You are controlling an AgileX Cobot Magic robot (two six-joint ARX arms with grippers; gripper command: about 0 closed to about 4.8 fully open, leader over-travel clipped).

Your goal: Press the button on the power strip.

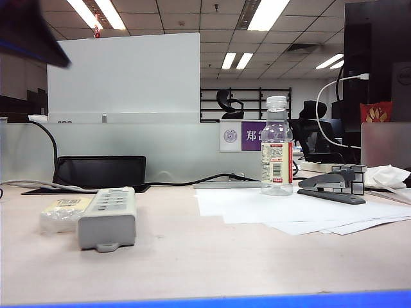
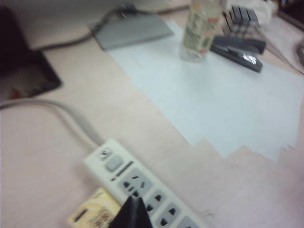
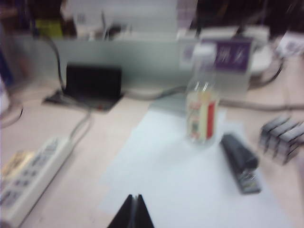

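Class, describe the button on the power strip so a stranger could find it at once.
On the desk's left side lies the light-grey power strip, beside a clear-wrapped yellowish packet. Go to the end where its grey cord enters. There the button is a smooth grey rounded square before the first socket, without slots. The left pincer hangs above the strip, the right pincer over the paper.

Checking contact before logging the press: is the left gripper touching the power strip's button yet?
No. In the left wrist view the left gripper, tips together, sits over the sockets, short of the button near the power strip's cord end.
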